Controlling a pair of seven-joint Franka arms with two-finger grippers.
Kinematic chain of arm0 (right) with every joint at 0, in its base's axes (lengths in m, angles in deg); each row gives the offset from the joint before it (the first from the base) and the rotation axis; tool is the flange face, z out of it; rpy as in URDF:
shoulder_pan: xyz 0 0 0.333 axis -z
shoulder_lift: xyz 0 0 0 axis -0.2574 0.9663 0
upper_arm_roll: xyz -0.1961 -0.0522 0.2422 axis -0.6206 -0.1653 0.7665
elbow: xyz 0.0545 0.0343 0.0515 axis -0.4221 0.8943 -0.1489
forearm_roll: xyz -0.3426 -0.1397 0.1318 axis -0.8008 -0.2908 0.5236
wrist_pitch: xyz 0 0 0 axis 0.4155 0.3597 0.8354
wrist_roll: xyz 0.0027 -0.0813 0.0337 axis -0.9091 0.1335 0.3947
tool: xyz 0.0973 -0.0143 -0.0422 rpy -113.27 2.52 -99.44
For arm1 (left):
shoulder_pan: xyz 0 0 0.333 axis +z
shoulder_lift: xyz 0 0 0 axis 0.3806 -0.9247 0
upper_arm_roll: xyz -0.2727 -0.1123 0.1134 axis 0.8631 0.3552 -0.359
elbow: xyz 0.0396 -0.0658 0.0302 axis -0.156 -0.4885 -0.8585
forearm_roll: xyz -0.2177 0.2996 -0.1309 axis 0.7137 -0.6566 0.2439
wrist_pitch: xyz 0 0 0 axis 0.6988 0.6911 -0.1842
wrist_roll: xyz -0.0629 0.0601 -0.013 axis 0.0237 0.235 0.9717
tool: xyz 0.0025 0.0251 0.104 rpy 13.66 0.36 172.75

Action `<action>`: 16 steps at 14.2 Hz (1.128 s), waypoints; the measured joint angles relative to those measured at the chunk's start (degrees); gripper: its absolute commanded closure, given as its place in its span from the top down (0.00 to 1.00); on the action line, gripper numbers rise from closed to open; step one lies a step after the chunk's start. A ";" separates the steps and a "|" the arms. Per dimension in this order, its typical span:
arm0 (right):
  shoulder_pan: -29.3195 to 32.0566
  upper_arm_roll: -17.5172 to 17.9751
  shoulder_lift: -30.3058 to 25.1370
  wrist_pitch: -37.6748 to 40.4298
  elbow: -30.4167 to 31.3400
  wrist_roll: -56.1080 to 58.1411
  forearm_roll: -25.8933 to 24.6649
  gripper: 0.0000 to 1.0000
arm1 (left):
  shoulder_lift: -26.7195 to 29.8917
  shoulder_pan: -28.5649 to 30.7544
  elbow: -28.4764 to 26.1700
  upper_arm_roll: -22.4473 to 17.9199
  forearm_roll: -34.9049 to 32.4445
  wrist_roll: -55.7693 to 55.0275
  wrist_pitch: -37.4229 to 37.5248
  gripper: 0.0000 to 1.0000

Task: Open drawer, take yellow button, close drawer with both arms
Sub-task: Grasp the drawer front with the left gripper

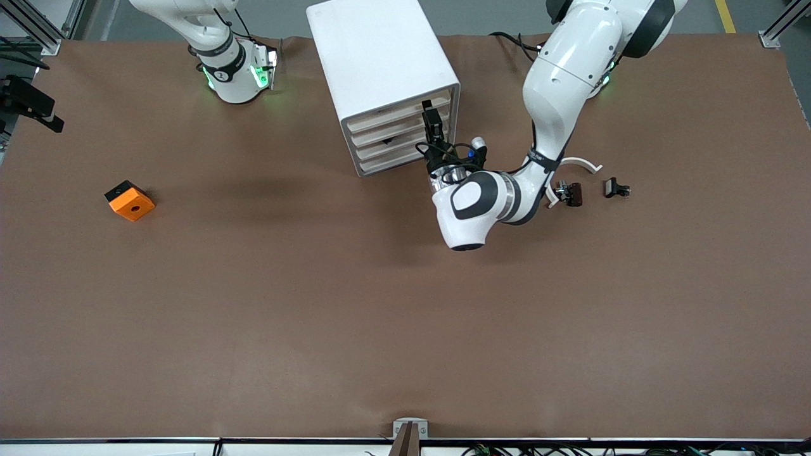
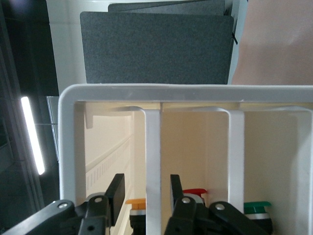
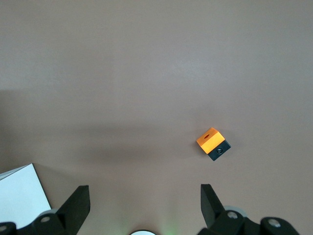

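A: Which large bodies define the scene?
B: The white cabinet point(image 1: 383, 76) is the landmark. It stands on the brown table point(image 1: 405, 316) with its four drawer fronts turned toward the front camera. The left arm point(image 1: 557, 95) reaches in to those fronts; the right arm point(image 1: 222, 57) waits, raised near its base at its own end of the table.

A: What is each tool doing?
B: The left gripper point(image 1: 433, 123) sits at the cabinet's front. In the left wrist view its fingers point(image 2: 115, 193) straddle a thin white vertical bar point(image 2: 153, 166), part-open around it and not yet gripping it. The right gripper point(image 3: 144, 205) hangs spread wide, holding nothing, over bare table.

A: And the task's own thing?
B: The drawer point(image 1: 386, 136) is about level with the left gripper, which seems to be working it. An orange cap point(image 2: 136, 201) showing between the fingers is likely the button; red and green caps lie beside it.

A: Which relation governs the next move?
B: The drawer's travel runs straight out of the cabinet front toward the left gripper, so the left arm, much the nearer, should pull along that line. The orange block point(image 1: 129, 200) lies well apart, toward the right arm's end.
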 measured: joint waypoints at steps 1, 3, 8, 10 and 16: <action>-0.08 0.04 0.00 -0.03 0.00 0.00 0.00 1.00 | 0.00 -0.61 -0.15 0.00 -0.36 0.00 0.00 0.32; -0.08 0.04 0.00 -0.08 0.00 0.00 0.00 1.00 | -0.01 -1.84 -0.66 0.00 -0.68 0.00 0.00 0.19; -0.07 -0.03 0.00 -0.32 0.00 0.00 0.00 1.00 | 0.00 -2.37 -1.11 0.02 -0.68 0.01 0.03 0.02; -0.06 -0.08 0.00 -0.37 0.00 0.00 0.00 1.00 | -0.01 -2.40 -1.30 0.13 -0.73 0.10 -0.03 0.01; -0.05 -0.12 0.00 -0.39 -0.01 0.00 0.00 1.00 | -0.01 -2.15 -1.35 0.14 -0.74 0.14 -0.11 0.03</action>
